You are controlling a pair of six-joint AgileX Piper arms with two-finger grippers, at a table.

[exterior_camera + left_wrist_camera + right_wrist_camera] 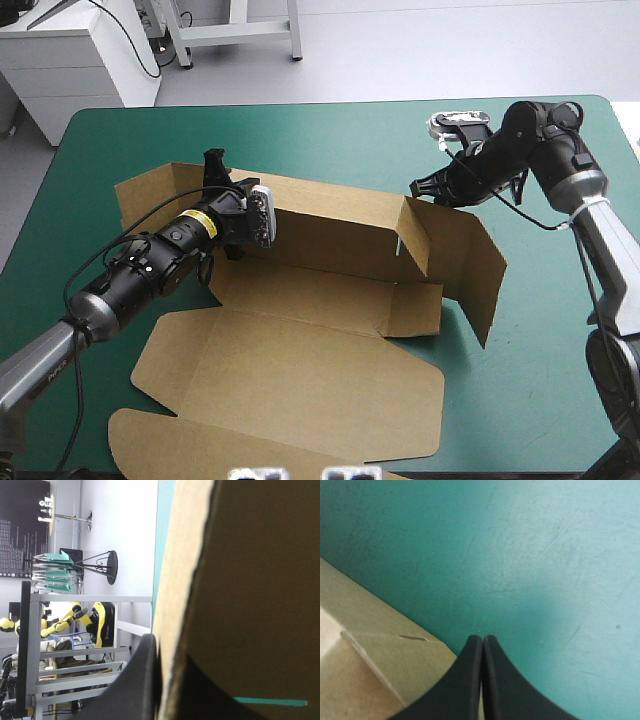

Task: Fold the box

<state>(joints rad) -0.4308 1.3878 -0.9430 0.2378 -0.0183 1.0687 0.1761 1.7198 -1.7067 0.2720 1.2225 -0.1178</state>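
High view looks down; both wrist views hug box (pixel 300 370)

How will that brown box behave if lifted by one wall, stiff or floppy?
The box panels look flat, so probably stiff, yet likely hinging at creases: walls stand, front lies flat. Seemingly light: the left end effector holds one wall.

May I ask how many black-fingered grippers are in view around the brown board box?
2. The left gripper clamps the brown box's raised back wall near its left end; the right gripper, shut, sits at that wall's right corner.
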